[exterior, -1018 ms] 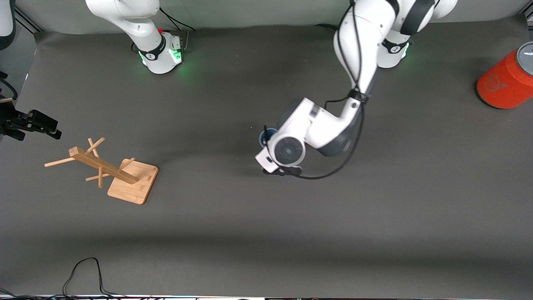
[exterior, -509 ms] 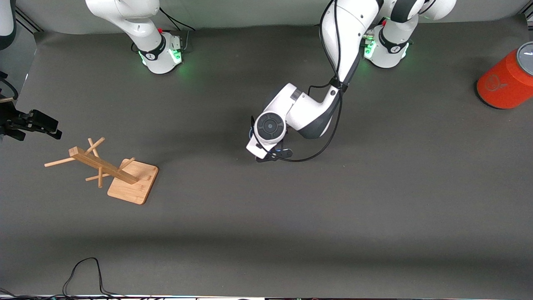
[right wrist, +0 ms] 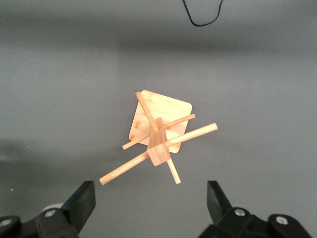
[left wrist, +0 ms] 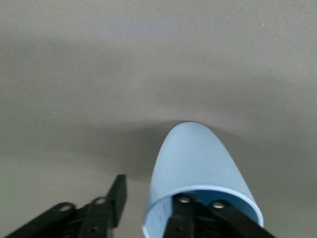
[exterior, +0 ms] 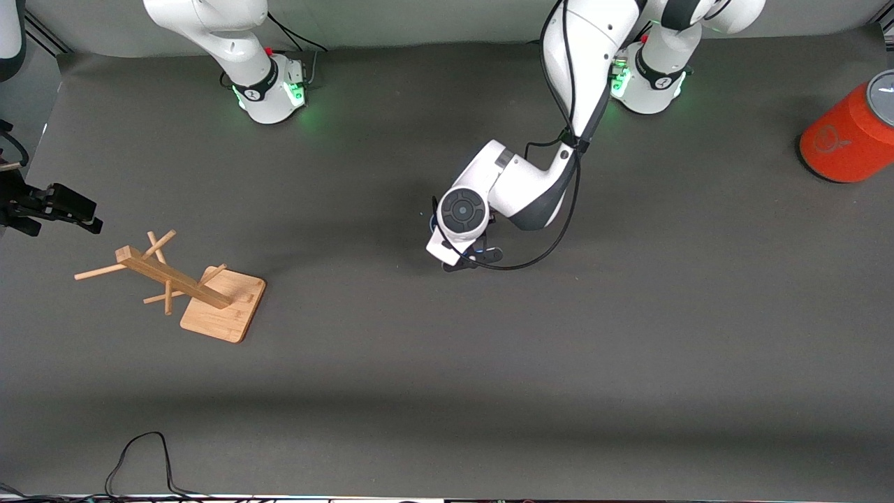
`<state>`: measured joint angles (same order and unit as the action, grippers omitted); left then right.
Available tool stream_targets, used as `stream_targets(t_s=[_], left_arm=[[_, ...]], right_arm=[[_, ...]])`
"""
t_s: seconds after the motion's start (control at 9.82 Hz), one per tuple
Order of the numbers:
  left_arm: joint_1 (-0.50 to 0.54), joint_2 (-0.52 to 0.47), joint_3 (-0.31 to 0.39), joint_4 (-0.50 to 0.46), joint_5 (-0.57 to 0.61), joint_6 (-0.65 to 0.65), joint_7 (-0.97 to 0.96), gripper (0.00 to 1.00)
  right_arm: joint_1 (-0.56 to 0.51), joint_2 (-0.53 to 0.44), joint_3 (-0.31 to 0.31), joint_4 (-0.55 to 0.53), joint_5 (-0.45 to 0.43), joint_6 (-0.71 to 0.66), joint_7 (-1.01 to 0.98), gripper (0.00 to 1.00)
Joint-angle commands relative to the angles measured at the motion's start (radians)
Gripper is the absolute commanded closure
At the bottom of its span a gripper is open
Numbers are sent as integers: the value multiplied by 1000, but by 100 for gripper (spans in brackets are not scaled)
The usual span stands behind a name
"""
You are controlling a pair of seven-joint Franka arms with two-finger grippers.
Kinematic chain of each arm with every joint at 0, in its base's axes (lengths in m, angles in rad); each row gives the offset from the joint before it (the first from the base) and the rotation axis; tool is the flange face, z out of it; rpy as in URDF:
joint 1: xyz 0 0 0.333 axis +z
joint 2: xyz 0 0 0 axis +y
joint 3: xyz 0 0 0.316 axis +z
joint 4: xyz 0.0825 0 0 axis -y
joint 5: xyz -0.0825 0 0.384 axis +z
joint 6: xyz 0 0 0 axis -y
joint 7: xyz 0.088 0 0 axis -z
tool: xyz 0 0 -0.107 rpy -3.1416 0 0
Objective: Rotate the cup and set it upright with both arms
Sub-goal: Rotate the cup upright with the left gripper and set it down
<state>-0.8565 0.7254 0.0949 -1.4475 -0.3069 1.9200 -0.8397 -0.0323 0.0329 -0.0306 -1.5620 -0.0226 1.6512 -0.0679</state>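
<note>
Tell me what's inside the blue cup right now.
One finger of the left tool reaches into the cup's open mouth, the other finger outside its wall. The cup's bottom is hidden, so any contents can't be seen.

**No legible writing**

We can read no text, number or brand anywhere. The orange cylinder (exterior: 846, 136) at the left arm's end of the worktop (exterior: 447, 391) bears a faint round emblem, too small for us to make out. Each arm base carries a small dark mark, also unreadable.
</note>
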Motion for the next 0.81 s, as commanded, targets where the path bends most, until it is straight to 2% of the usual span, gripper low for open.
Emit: stream_targets(t_s=[0.0, 0.31, 0.41, 0.51, 0.71], left_arm=[[-10, -89, 8, -44, 42, -65, -21, 0], [14, -197, 11, -13, 106, -212, 55, 0], [69, -243, 28, -7, 120, -234, 112, 0], [126, -295, 31, -10, 158, -252, 246, 0], [282, -359, 29, -10, 231, -251, 329, 0]], right_arm=[[9, 8, -9, 19, 16, 4, -15, 0], [11, 15, -9, 19, 16, 4, -15, 0], [11, 15, -9, 19, 16, 4, -15, 0], [11, 15, -9, 19, 16, 4, -15, 0], [11, 15, -9, 20, 16, 4, -13, 0]])
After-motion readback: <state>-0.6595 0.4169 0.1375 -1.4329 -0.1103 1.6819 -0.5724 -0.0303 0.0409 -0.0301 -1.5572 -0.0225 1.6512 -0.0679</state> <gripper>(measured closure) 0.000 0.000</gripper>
